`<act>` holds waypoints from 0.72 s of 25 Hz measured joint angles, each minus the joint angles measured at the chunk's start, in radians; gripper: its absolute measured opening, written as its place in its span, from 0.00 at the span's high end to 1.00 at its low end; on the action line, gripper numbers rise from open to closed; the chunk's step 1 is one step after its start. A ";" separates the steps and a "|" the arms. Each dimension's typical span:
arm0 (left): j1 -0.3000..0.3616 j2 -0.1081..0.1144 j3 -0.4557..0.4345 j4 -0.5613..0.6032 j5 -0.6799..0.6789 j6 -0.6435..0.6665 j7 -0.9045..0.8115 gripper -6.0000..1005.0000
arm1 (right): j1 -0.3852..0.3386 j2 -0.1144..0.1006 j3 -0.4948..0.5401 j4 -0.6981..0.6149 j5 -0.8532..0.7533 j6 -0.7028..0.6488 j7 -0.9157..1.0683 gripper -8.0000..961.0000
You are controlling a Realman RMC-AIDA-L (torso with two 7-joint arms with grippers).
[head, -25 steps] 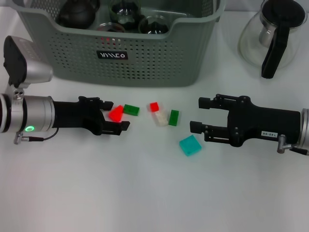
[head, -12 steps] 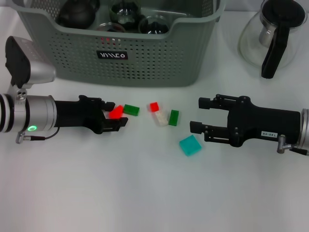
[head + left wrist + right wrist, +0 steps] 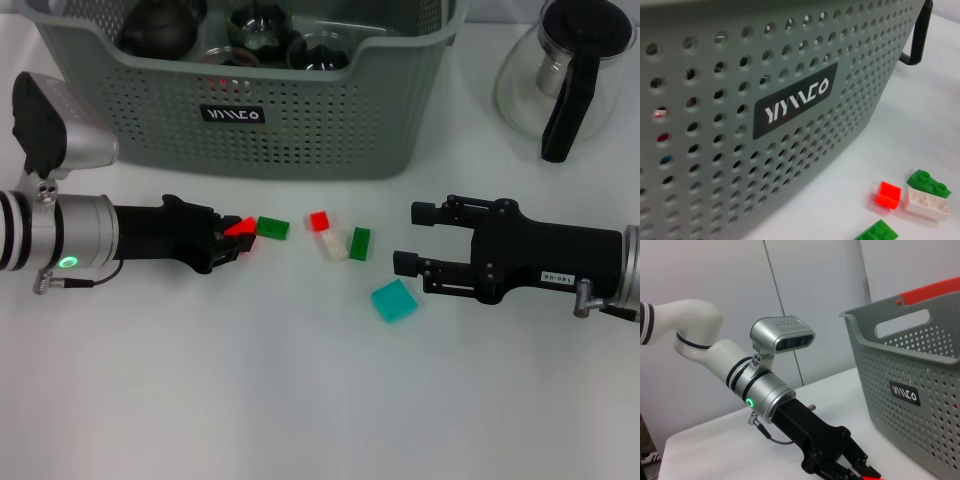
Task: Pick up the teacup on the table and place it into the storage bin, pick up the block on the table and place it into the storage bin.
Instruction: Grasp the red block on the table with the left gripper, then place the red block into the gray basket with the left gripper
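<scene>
We see our left hand (image 3: 232, 240) closing on the small red plastic block (image 3: 239, 228), low over the white worktop (image 3: 300, 400) before the grey-green perforated storage bin (image 3: 300, 120). Our right hand (image 3: 412, 238) hovers wide open, holding nothing, beside a teal block (image 3: 394, 300).

My left hand (image 3: 232, 240) lies on the desk (image 3: 300, 400) w/ a block (image 3: 240, 228) between its fingers. Storage bin (image 3: 300, 130) just behind it, teacups (image 3: 318, 52) inside. More blocks (image 3: 335, 240) to its right, betw. both hands. My right hand (image 3: 408, 238) hovers opp., a flat block (image 3: 394, 300) just in front of its fingers; carafe (image 3: 565, 80) behind it.
</scene>
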 joint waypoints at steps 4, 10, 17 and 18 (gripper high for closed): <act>0.003 0.003 0.000 0.000 0.000 0.008 -0.006 0.73 | 0.000 0.000 0.000 0.000 0.000 0.000 0.000 0.22; 0.007 0.018 -0.027 0.017 0.001 0.061 -0.041 0.73 | 0.000 0.000 0.000 0.000 0.000 -0.001 0.000 0.22; -0.007 0.085 -0.148 0.040 0.002 0.255 -0.215 0.72 | 0.002 0.000 0.000 0.000 0.000 0.000 0.000 0.22; -0.011 0.092 -0.163 0.040 0.002 0.284 -0.241 0.72 | 0.004 0.000 0.000 0.000 0.000 0.000 0.000 0.22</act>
